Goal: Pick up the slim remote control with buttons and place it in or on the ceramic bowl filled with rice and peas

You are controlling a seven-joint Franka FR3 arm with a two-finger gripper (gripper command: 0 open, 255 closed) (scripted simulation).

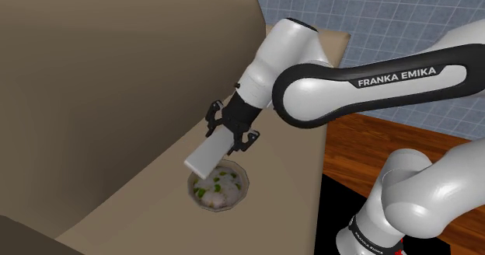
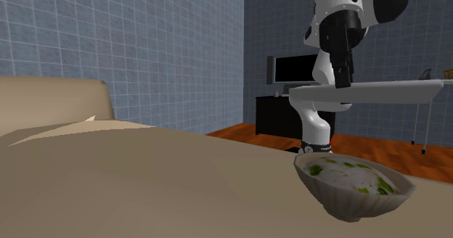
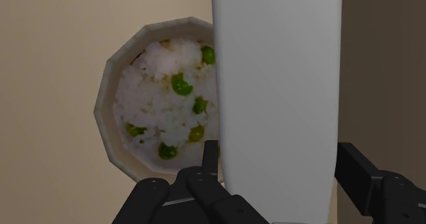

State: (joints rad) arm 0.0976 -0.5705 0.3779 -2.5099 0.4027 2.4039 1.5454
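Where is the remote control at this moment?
In the shoulder view the white remote hangs clasped in the jaws, tilted, above the rice bowl near the picture's middle.

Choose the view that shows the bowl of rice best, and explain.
The wrist view: it looks straight down into the bowl, though the remote hides one side. The shoulder view shows it at a slant under the remote; the second exterior view, side-on.

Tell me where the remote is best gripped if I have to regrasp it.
Across its narrow width, as the gripper holds it now, coming square to its long edges. The remote is a slim slab with parallel sides, so the fingers seat flush there. It is clasped near one end, the rest reaching toward the bowl; a hold nearer the middle would probably tip less.
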